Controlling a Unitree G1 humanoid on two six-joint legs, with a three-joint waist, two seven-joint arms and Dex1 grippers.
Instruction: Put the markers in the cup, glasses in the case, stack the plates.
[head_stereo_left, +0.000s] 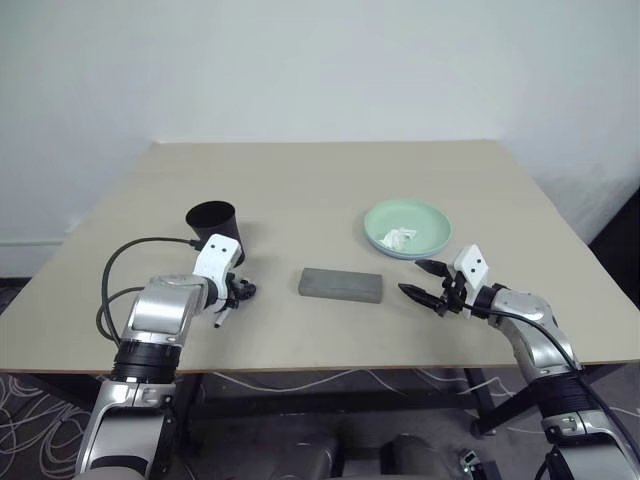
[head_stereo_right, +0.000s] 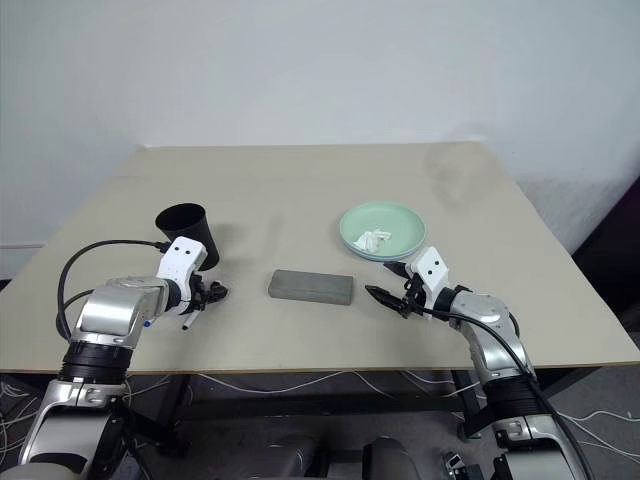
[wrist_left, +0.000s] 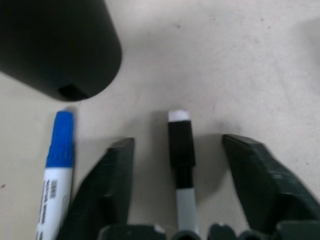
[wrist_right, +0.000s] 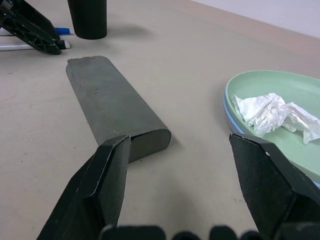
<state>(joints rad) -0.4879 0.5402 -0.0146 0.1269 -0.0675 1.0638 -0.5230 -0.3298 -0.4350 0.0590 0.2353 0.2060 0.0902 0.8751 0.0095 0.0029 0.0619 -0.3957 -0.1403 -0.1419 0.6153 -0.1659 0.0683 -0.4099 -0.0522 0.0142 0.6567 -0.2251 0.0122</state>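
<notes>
Two markers lie on the table beside the black cup (head_stereo_left: 213, 228). One has a blue cap (wrist_left: 59, 165) and one a black cap (wrist_left: 181, 165). My left gripper (head_stereo_left: 238, 292) is open and points down, its fingers standing either side of the black-capped marker without touching it. The grey case (head_stereo_left: 340, 284) lies shut at mid-table. My right gripper (head_stereo_left: 412, 278) is open, hovering between the case and the plates. The mint green plate (head_stereo_left: 407, 228) rests on the light blue plate (wrist_right: 227, 117). The glasses are out of view.
A crumpled white tissue (head_stereo_left: 397, 238) lies in the green plate. The blue-capped marker lies just outside my left gripper's fingers, close to the cup's base. The table's front edge (head_stereo_left: 330, 368) runs just below both grippers.
</notes>
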